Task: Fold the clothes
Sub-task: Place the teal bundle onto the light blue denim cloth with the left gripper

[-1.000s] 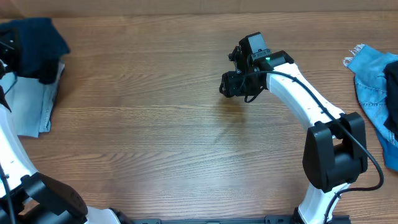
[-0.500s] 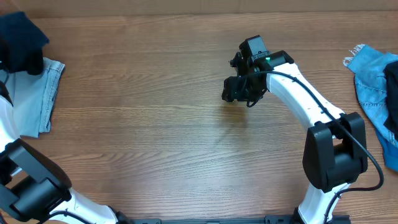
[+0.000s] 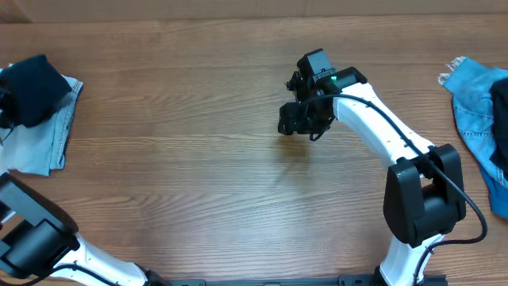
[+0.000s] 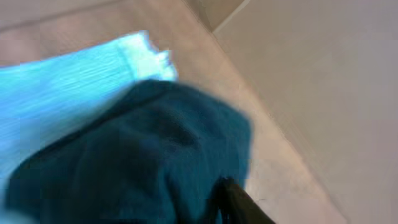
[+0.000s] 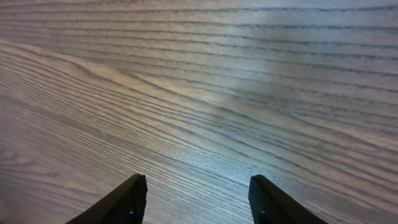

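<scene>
since a second ago the navy garment has dropped from the far left corner and is still coming down over the pale blue piece, and the left arm has swung its big lower link further into the near left corner; the right arm has edged slightly left.

the wooden table fills the overhead view. the right arm reaches from the near right edge up over the middle of the table. the left arm shows mostly as its dark and white base link, with its far end cut off at the left edge.

the pale blue piece lies flat at the left edge, the navy garment covering its far end. the brighter blue denim piece lies crumpled at the right edge, well apart from both.

the right gripper hangs over bare wood, its jaws parted about halfway with nothing between them. of the left gripper only one dark finger shows, blurred, just beside the navy fabric; i cannot tell how wide its jaws stand or whether it grips the cloth.
</scene>
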`<state>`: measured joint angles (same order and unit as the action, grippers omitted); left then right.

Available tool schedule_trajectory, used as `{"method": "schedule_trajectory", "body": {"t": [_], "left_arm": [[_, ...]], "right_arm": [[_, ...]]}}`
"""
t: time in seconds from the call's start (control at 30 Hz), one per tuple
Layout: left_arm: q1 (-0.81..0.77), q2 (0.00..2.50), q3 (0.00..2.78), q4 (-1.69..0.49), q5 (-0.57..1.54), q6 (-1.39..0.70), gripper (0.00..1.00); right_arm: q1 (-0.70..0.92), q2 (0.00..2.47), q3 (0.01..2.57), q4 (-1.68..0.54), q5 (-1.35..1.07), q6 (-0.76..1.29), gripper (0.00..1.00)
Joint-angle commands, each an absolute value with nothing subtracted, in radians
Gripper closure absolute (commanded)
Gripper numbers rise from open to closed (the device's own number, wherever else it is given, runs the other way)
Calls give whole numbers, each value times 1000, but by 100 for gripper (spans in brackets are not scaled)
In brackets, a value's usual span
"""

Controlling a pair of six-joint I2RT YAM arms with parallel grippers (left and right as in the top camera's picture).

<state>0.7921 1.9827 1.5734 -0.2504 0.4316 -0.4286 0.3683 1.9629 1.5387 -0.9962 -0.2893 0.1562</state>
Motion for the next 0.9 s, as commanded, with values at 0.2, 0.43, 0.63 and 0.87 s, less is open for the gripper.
{"method": "schedule_trajectory", "body": {"t": [0.2,0.43,0.63,0.87], "left_arm": [[883,1984,1591,-493,557,-325,51],[811,1984,1591,-589,578,-313,31],[809,1984,1593,-546,659,-314,42],[814,1978,1611,-466,805,-361,96]], "right_arm": [[372,1956,1542,-976,-300,149,43],[373,1956,1542,-965,-302,134,43],[404,1956,1542,-974,-288,77,41],[405,1956,1542,-967,-289,78,41]]}}
